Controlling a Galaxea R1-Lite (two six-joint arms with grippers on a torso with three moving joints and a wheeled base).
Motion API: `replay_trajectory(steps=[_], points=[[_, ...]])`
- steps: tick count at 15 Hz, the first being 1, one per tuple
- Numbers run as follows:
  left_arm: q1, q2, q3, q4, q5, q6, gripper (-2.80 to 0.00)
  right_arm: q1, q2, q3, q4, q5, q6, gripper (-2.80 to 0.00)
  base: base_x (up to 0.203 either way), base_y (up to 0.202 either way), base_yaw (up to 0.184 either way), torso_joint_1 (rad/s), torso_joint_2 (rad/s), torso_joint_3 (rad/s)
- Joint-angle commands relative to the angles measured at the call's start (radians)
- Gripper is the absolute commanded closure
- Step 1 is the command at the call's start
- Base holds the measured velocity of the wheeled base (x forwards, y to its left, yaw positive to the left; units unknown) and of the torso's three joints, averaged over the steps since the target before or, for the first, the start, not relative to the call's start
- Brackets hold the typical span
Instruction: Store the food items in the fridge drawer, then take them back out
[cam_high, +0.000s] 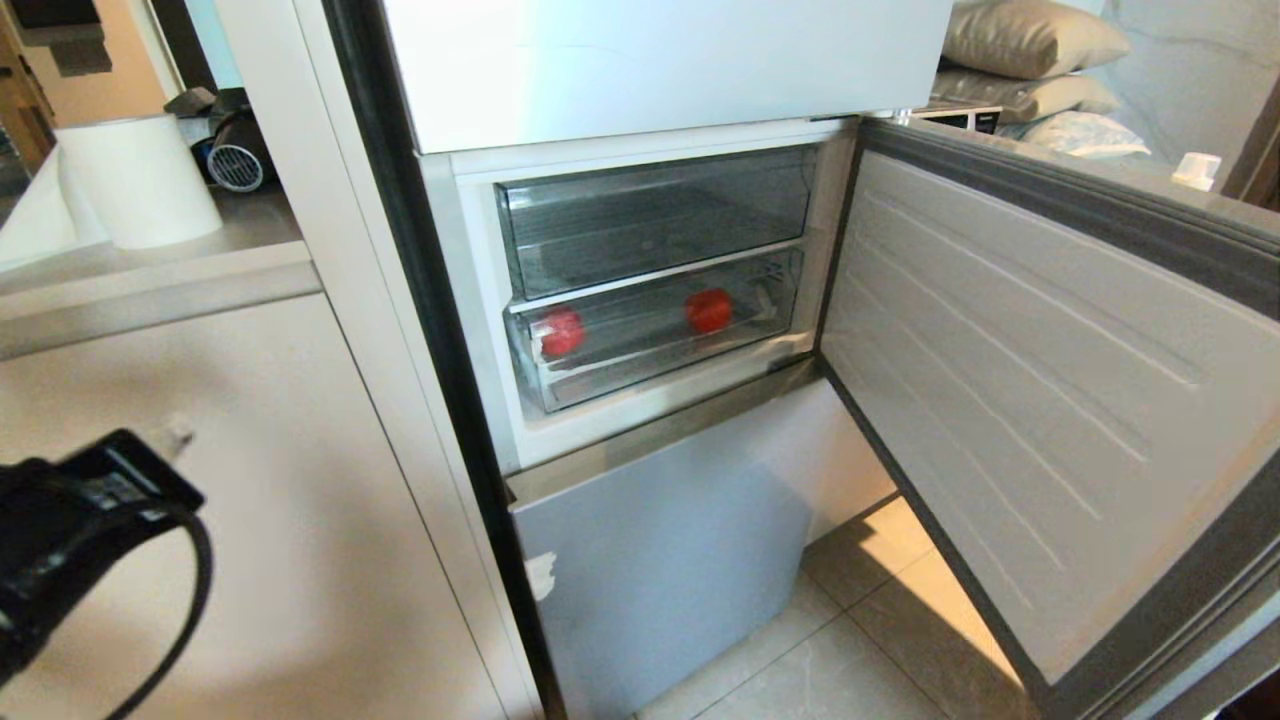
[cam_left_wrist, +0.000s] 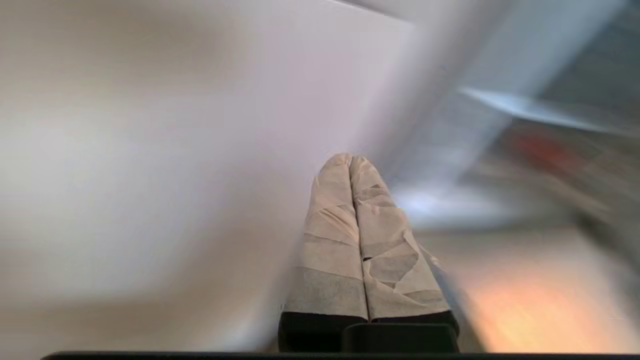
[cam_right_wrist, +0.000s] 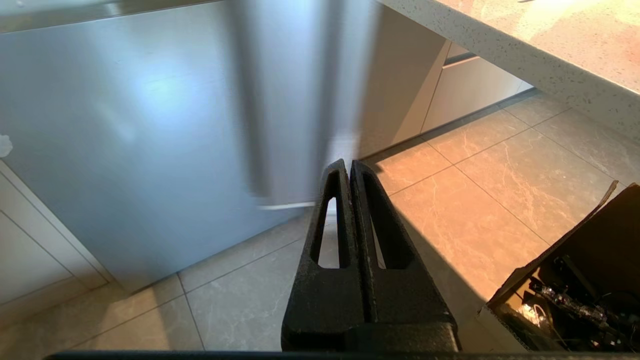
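Inside fridge drawer (cam_high: 660, 365): food items (cam_high: 708, 311).

Two food items (cam_high: 562, 332) (cam_high: 708, 310) in fridge drawer (cam_high: 660, 372).

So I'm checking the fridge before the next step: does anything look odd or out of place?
Nothing stands out. Both tomatoes sit apart in the shut lower drawer, the fridge door hangs open, and nothing is spilled.
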Motion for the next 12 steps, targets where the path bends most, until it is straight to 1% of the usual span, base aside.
replay_trajectory(steps=[1,2,3,4,5,7,8,9,10,11,12], points=[[0.251,-0.177,0.118,0.008,-0.003,0.047,0.00,0.002,0.001,0.000,0.001,0.000,-0.002,0.00,0.000,0.000,0.000,0.000,0.00,0.000],[0.282,-0.279,0.196,0.018,-0.027,0.098,0.00,0.000,0.001,0.000,0.001,0.000,-0.002,0.00,0.000,0.000,0.000,0.000,0.00,0.000],[0.274,-0.377,0.264,0.042,-0.077,0.151,0.00,0.000,0.001,0.000,0.001,0.000,-0.002,0.00,0.000,0.000,0.000,0.000,0.00,0.000],[0.256,-0.475,0.301,0.110,-0.145,0.191,0.00,0.000,0.001,0.000,0.001,0.000,0.000,0.00,0.000,0.000,0.000,0.000,0.00,0.000],[0.245,-0.579,0.321,0.216,-0.209,0.229,0.00,0.000,0.001,0.000,0.001,0.000,-0.001,0.00,0.000,0.000,0.000,0.000,0.00,0.000],[0.238,-0.819,0.333,0.479,-0.349,0.329,0.00,0.000,0.001,0.000,0.001,-0.001,0.000,0.00,0.000,0.000,0.000,0.000,0.00,0.000],[0.238,-0.933,0.330,0.587,-0.403,0.375,0.00,0.000,0.001,0.000,0.001,0.000,0.007,0.00,0.000,0.000,0.000,0.000,0.00,0.000],[0.239,-1.009,0.332,0.651,-0.440,0.409,0.00,0.000,0.001,0.000,0.001,-0.001,0.017,0.00,0.000,0.000,0.000,0.000,0.00,0.000],[0.239,-1.059,0.338,0.700,-0.476,0.435,0.00,0.000,0.001,0.000,0.001,-0.002,0.029,0.00,0.000,0.000,0.000,0.000,0.00,0.000],[0.240,-1.075,0.347,0.740,-0.498,0.429,0.00,0.000,0.001,0.000,0.001,-0.002,0.035,0.00,0.000,0.000,0.000,0.000,0.00,0.000],[0.240,-1.070,0.358,0.755,-0.499,0.389,0.00,0.000,0.001,0.000,0.001,-0.002,0.038,0.00,0.000,0.000,0.000,0.000,0.00,0.000]])
